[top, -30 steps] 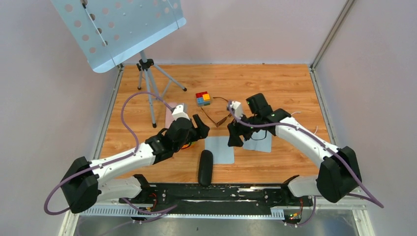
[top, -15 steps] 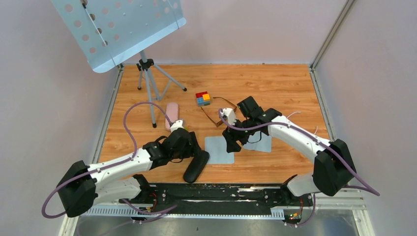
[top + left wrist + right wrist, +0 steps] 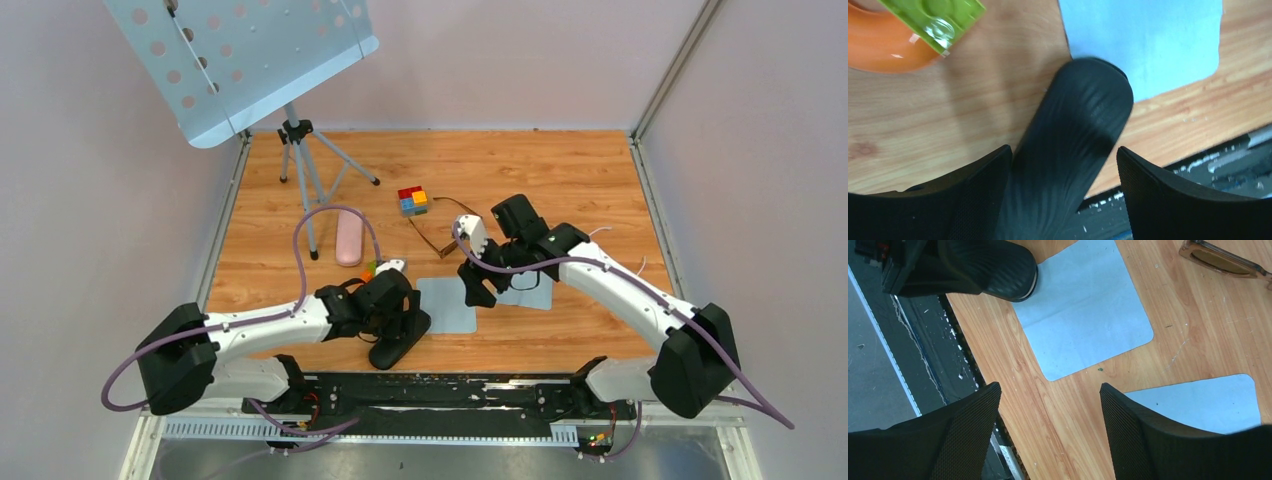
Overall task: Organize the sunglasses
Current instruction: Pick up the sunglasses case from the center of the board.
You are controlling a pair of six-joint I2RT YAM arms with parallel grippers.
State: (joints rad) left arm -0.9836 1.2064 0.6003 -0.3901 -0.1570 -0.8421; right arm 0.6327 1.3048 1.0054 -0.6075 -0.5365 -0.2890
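Observation:
The sunglasses [image 3: 441,226], thin brown frame with tinted lenses, lie open on the wood beyond the two cloths; one lens shows in the right wrist view [image 3: 1222,260]. My left gripper [image 3: 404,326] straddles the black glasses case [image 3: 398,342] near the table's front edge. In the left wrist view the case [image 3: 1073,135] lies between the jaws [image 3: 1064,162]; the left finger touches it and the right finger stands apart. My right gripper [image 3: 474,288] is open and empty over bare wood [image 3: 1048,390] between the cloths, on the near side of the sunglasses.
Two light-blue cloths [image 3: 447,304] [image 3: 526,290] lie mid-table. A pink case [image 3: 349,237] lies at the left beside a music stand's tripod [image 3: 300,160]. A coloured block cube [image 3: 413,201] sits behind the sunglasses. An orange and green toy [image 3: 923,30] lies by the left gripper.
My left gripper has come back toward the front edge and down over the black case, which has tilted and shifted left. My right gripper moved slightly left, then back.

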